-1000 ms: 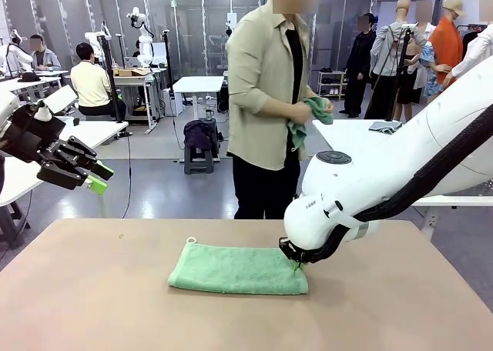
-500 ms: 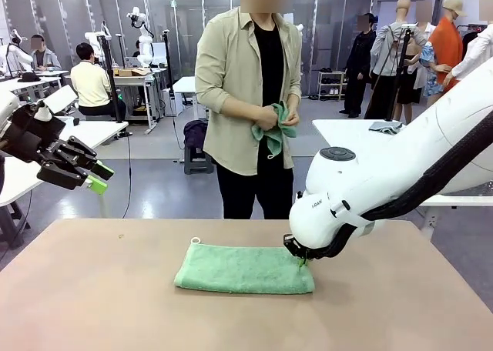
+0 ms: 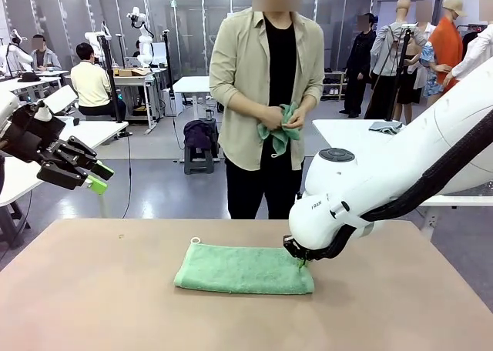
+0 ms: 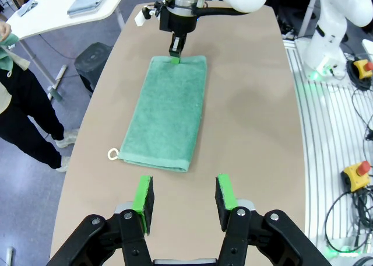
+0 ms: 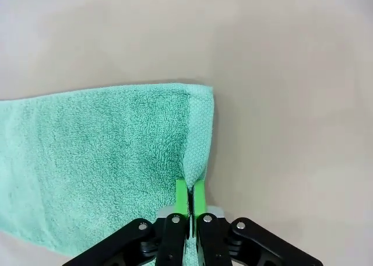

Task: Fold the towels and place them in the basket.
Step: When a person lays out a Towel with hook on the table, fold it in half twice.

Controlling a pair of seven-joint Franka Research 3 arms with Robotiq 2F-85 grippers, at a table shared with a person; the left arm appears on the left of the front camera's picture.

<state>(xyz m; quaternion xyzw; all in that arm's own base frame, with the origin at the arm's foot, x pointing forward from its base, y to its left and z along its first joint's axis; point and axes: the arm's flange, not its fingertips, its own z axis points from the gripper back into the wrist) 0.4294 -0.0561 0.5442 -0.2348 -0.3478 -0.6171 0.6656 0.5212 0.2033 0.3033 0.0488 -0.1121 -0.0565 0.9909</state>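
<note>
**Item 1, table (image 3: pixel 92 289).** A tan top with rounded corners. Bare surface is seen on every side of the cloth. The widest open stretch lies along the robot's near edge and at the robot's left end. A narrower strip is left on the person's side.

**Item 2, folded towel (image 3: pixel 243 269).** Mint-green terry, laid flat near the middle of the table. Its long axis runs left to right, parallel to the near table edge. The loop (image 3: pixel 196 240) is carried at the far corner of the robot's-left short end, pointing toward the person. The opposite short end is turned to the robot's right. In the right wrist view a hemmed band is seen along that end.

**Item 3, right gripper (image 3: pixel 300 260).** Lowered onto the right short end of the folded towel. The fingers are pressed together, with a small ridge of the hem pinched between the green pads.

**Item 4, left gripper (image 3: pixel 96 180).** Held high off the table's left side, well apart from the cloth. The fingers are parted to a middling gap and nothing is held between them. In its wrist view, bare tabletop separates it from the looped end.

**Item 5, second towel (image 3: pixel 279 132).** Bunched in both hands of the person (image 3: pixel 254 74) standing at the far side, at waist height, clear of the table.
</note>
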